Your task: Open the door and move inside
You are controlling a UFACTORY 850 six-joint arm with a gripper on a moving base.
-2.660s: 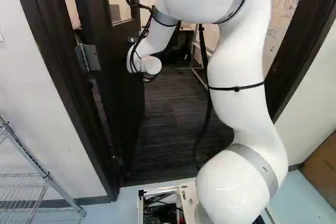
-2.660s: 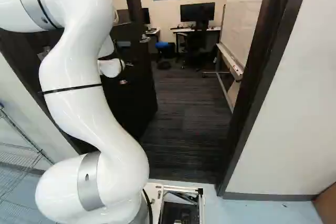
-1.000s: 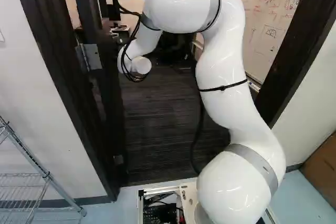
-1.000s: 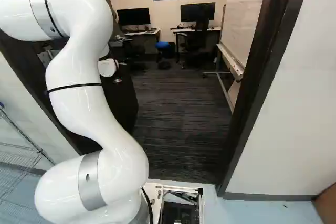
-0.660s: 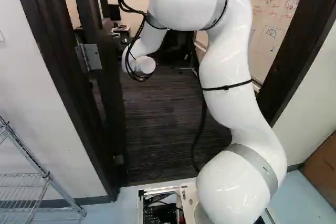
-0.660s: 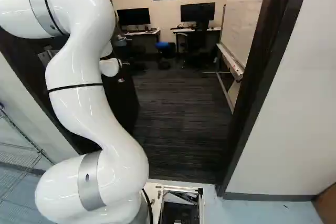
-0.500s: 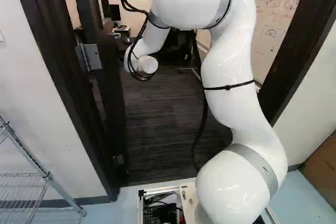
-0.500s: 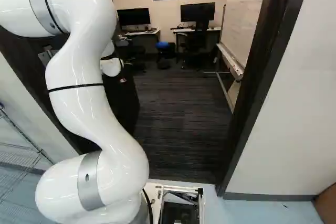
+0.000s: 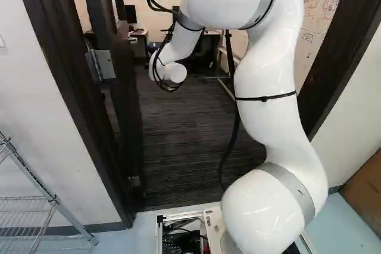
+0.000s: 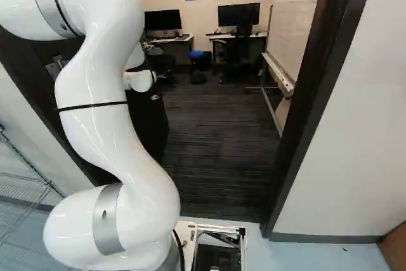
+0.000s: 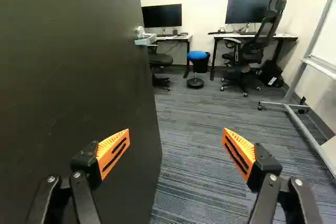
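— Arm's (image 9: 266,63) upper bends have swung right in the left base view since a moment ago, base unmoved. And the door (image 9: 125,105)?

— Same spot as half a second back: swung inward off its steel hinge (image 9: 102,65), flat dark slab standing upright, long axis vertical, free edge pointing into the room.

— How's the hand (image 11: 176,137)?

— Spread wide, nothing between its ribbed orange pads (image 11: 114,153). The door slab lies beside and beyond the left finger; whether they touch, I can't tell. The metal lever handle (image 11: 145,38) sits ahead, near the free edge.

— Open room?

— Striped charcoal carpet (image 11: 199,182) runs from the threshold, between the door's free edge and the dark right-hand jamb (image 10: 311,93). The whiteboard's wheeled metal stand (image 11: 302,121) borders its right side.

— Farther in?

— A round blue stool (image 11: 197,55) between two pale worktops (image 11: 176,38), with a mesh-backed office chair (image 11: 257,38) at the right one.
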